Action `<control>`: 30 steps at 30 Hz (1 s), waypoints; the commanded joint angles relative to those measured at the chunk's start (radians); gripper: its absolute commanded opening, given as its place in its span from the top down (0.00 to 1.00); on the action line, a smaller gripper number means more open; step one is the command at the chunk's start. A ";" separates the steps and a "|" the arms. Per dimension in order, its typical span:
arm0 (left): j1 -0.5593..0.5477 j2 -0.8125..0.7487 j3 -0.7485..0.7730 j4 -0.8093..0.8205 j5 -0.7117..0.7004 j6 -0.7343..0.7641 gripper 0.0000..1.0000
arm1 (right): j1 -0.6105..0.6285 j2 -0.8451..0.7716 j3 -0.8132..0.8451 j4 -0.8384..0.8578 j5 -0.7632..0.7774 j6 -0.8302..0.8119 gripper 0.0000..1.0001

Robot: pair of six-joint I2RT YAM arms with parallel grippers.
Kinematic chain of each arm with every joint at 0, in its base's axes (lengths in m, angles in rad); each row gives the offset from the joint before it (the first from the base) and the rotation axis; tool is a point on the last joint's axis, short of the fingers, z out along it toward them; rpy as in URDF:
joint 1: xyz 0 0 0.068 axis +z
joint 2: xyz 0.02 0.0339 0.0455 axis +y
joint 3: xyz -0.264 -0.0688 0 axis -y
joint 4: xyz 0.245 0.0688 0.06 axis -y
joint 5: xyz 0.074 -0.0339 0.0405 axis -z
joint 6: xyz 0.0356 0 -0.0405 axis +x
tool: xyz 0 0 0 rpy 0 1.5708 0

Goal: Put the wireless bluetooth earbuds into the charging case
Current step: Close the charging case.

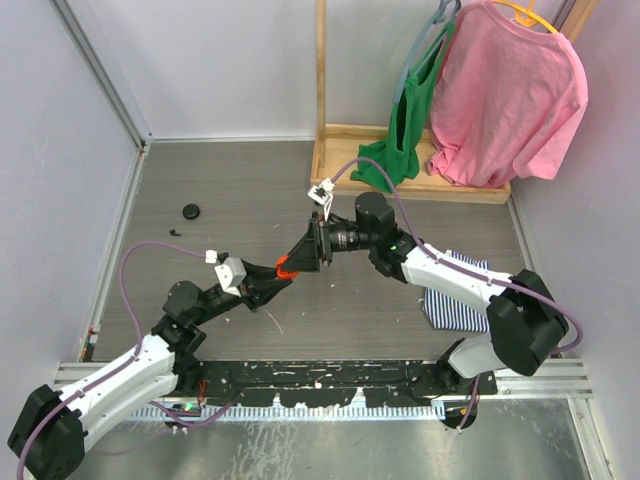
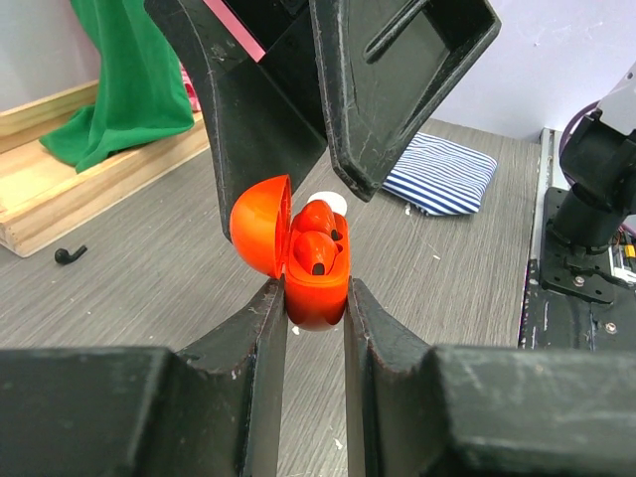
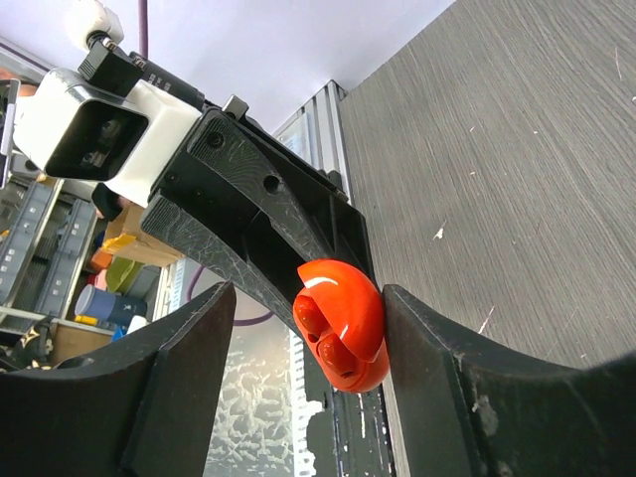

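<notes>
Left pincer point(image 2: 316, 288) is clenched on the base of one glossy orange-red, egg-round charging case point(image 2: 316, 298), its long axis running straight out from the fingers, domed lid point(image 2: 256, 227) hinged open sideways, two smooth red earbuds point(image 2: 316, 248) seated inside, while just beyond it the right pincer point(image 3: 310, 303) straddles the case, released.

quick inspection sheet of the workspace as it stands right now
surface: grey wood-grain table
job's things: red case with lid open, two red earbuds seated inside
clutter: black disc, loose black earbud, striped cloth
grippers: left gripper shut on the red case; right gripper open, fingers either side of it
cables: purple cables along both arms
surroundings: wooden rack, pink shirt, green garment
</notes>
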 commanded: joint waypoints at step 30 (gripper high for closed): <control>0.002 0.000 0.046 0.031 0.016 0.011 0.92 | -0.032 -0.140 -0.010 0.006 0.095 -0.139 0.34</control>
